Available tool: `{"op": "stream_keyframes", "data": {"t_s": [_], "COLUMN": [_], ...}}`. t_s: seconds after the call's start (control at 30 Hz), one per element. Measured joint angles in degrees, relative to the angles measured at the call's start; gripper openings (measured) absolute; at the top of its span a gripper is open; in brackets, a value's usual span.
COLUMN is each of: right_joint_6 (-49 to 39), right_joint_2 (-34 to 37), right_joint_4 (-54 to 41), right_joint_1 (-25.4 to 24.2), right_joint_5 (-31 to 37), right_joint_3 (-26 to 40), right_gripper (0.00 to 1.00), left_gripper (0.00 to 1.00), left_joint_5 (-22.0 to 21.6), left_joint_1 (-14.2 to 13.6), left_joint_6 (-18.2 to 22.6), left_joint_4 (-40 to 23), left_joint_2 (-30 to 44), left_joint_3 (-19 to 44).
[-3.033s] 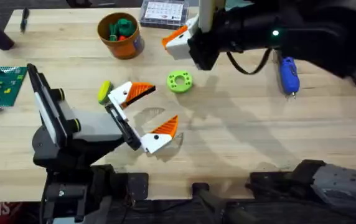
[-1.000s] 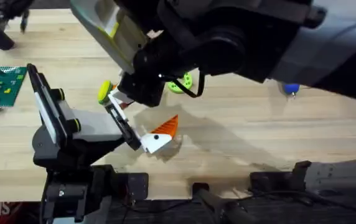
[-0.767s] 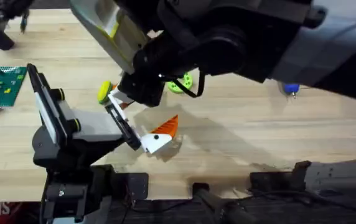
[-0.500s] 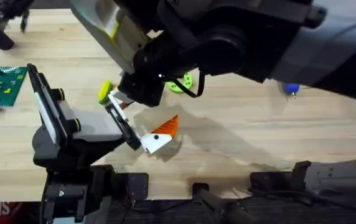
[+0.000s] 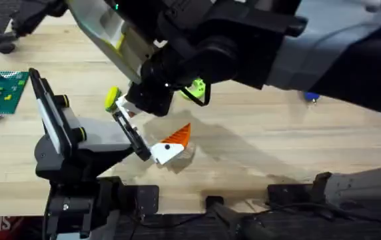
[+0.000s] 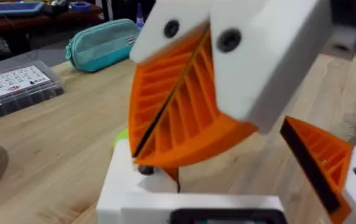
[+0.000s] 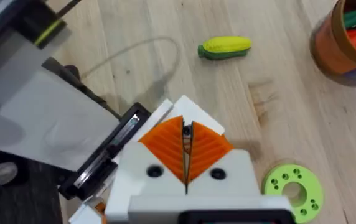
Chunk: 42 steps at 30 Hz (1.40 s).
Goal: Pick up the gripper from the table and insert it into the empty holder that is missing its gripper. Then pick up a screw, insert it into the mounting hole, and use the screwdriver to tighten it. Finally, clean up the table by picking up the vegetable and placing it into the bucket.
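Screw stage underway: right gripper [image 7: 186,163] is putting the screw into the holder [image 7: 165,115]; left's state unclear. Tightening, vegetable [image 7: 225,47] remaining.

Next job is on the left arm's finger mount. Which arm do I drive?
Right. The right gripper, pads together, hangs directly over the holder. The left gripper is spread open and probably cannot reach its own mount.

The right arm [image 5: 257,40] hides the bucket [image 7: 346,43], cut by the edge.
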Motion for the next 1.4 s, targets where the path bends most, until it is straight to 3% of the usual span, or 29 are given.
{"op": "stream_keyframes", "data": {"t_s": [0.1, 0.13, 0.23, 0.57, 0.7, 0.73, 0.8, 0.93, 0.97, 1.17, 1.4], "right_joint_6": [0.00, -0.13, -0.17, -0.08, 0.39, 0.24, 0.31, 0.31, 0.34, 5.71, 11.69], "right_joint_2": [0.00, 0.00, 0.00, -0.08, -0.71, -1.03, -1.40, -1.66, -1.66, -3.36, -7.32], "right_joint_4": [0.00, 0.00, 0.00, -0.54, -1.43, -1.49, -1.83, -2.80, -3.26, -10.76, -22.35], "right_joint_1": [0.00, 0.00, 0.00, -0.01, -0.07, -0.11, -0.17, -0.24, -0.28, -5.31, -18.13], "right_joint_5": [0.00, -0.01, -0.02, 0.18, 0.16, 0.16, 0.16, 0.16, 0.16, -0.03, 0.20], "right_joint_3": [0.00, 0.00, 0.00, 1.49, 3.65, 3.94, 4.39, 4.59, 4.59, 4.59, 4.59], "right_gripper": [0.004, 0.116, 0.256, 0.629, 0.854, 0.949, 0.991, 0.993, 0.993, 0.994, 0.994], "left_gripper": [0.995, 0.996, 0.996, 0.995, 0.995, 0.994, 0.790, 0.163, 0.050, 0.005, 0.005], "left_joint_5": [0.00, 0.00, 0.00, -0.01, 0.00, 0.00, 0.00, -0.02, -0.04, -0.04, -0.04], "left_joint_1": [0.00, 0.00, 0.00, 0.00, 0.00, 0.00, 0.00, 0.00, 0.00, 0.00, 0.00], "left_joint_6": [0.00, 0.00, 0.00, 0.00, 0.00, 0.00, 0.13, 0.09, 0.25, 0.42, 0.42], "left_joint_4": [0.00, -0.01, -0.02, 0.00, 0.00, 0.00, 0.02, 0.00, 0.01, 0.01, 0.00], "left_joint_2": [0.00, 0.00, 0.00, 0.00, 0.00, 0.00, 0.00, 0.00, 0.00, 0.00, 0.00], "left_joint_3": [0.00, 0.00, 0.01, 0.00, 0.00, 0.00, 0.00, 0.00, 0.00, 0.00, 0.00]}}
